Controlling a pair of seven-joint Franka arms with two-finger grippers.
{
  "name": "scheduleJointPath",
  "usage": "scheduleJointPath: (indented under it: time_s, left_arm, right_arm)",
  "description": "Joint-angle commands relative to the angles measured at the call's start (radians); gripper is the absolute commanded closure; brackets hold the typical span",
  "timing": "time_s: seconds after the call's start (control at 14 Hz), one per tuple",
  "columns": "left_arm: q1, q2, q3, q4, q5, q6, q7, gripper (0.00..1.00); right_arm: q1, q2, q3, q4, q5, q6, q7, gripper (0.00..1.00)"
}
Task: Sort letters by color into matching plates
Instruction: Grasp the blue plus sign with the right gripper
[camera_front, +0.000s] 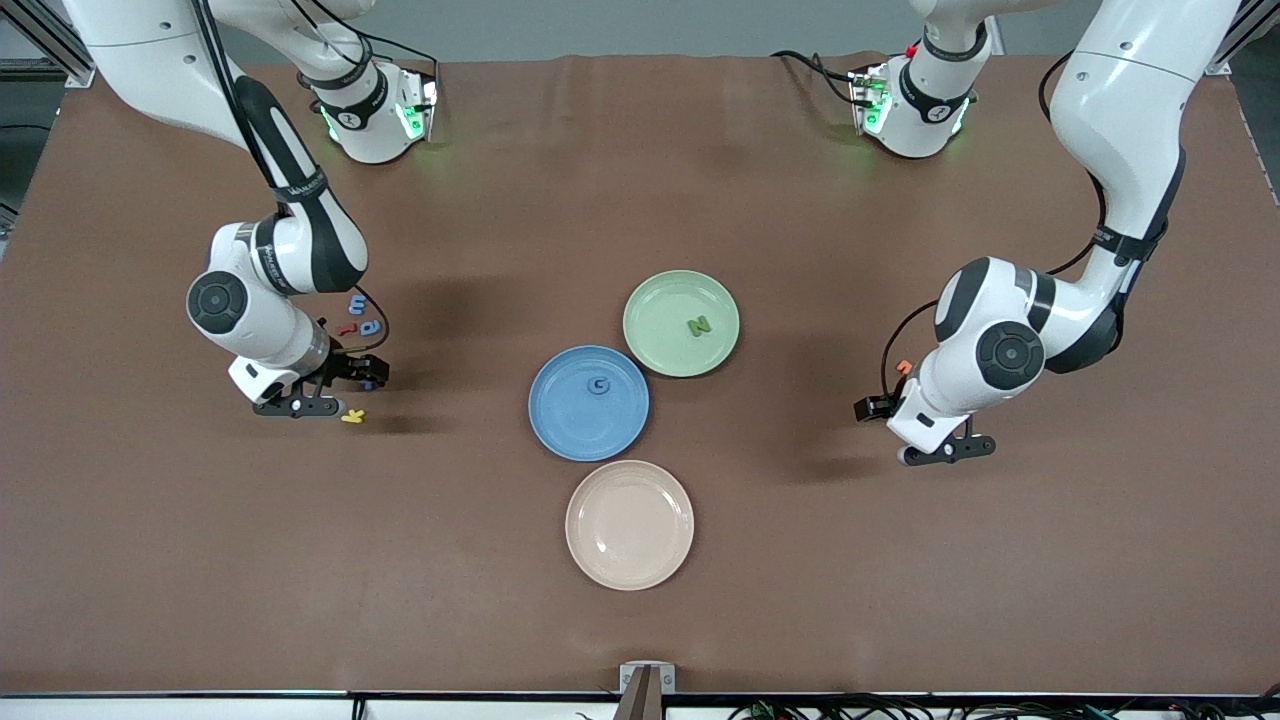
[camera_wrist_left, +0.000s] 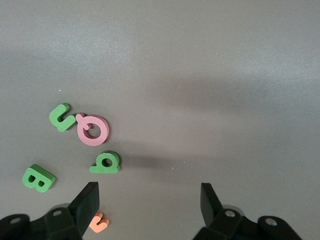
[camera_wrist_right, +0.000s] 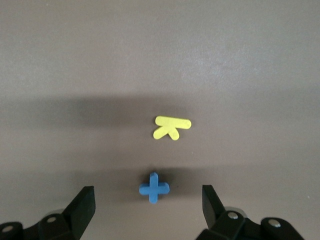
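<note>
One green letter N (camera_front: 698, 325) already lies in the green plate (camera_front: 650, 345) and one blue letter G (camera_front: 598, 385) in the blue plate (camera_front: 560, 425), so sorting has only begun. The right gripper (camera_wrist_right: 148, 207) hangs low at the right arm's end of the table, wrist bent down, fingers released and spread around the blue cross letter (camera_wrist_right: 154, 187), the yellow letter (camera_wrist_right: 171, 126) just beside it. The left gripper (camera_wrist_left: 149, 207) hovers likewise, fingers spread and empty, near the green a (camera_wrist_left: 106, 162), with the pink letter (camera_wrist_left: 92, 130), green u (camera_wrist_left: 62, 117) and green B (camera_wrist_left: 38, 178) close by.
</note>
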Motion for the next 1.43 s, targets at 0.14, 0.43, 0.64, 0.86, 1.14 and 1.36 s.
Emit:
scheduleJointPath:
  time_s: [0.14,0.43,0.64,0.86,1.14,1.36]
  left_arm:
    - [-0.009,0.020,-0.003,0.015,0.021,0.005,-0.008,0.10]
    - [-0.003,0.020,-0.003,0.015,0.021,0.005,-0.007,0.10]
    - [-0.009,0.020,-0.003,0.020,0.021,0.005,-0.007,0.10]
    - [-0.006,0.022,-0.003,0.023,0.021,0.003,-0.007,0.10]
    - [-0.006,0.022,-0.005,0.023,0.019,0.003,-0.007,0.10]
    - [-0.014,0.033,-0.005,0.039,0.019,0.002,-0.021,0.10]
  right_arm:
    - [-0.033,0.030,0.018,-0.020,-0.017,0.037,-0.003,0.12]
    - [-0.021,0.058,0.018,-0.015,-0.017,0.054,0.008,0.14]
    - [-0.020,0.073,0.018,-0.014,-0.017,0.060,0.008,0.16]
    - [-0.022,0.071,0.018,-0.017,-0.017,0.055,0.009,0.28]
    - [-0.025,0.070,0.018,-0.017,-0.017,0.051,0.009,0.49]
    - [-0.025,0.070,0.018,-0.015,-0.017,0.051,0.009,0.64]
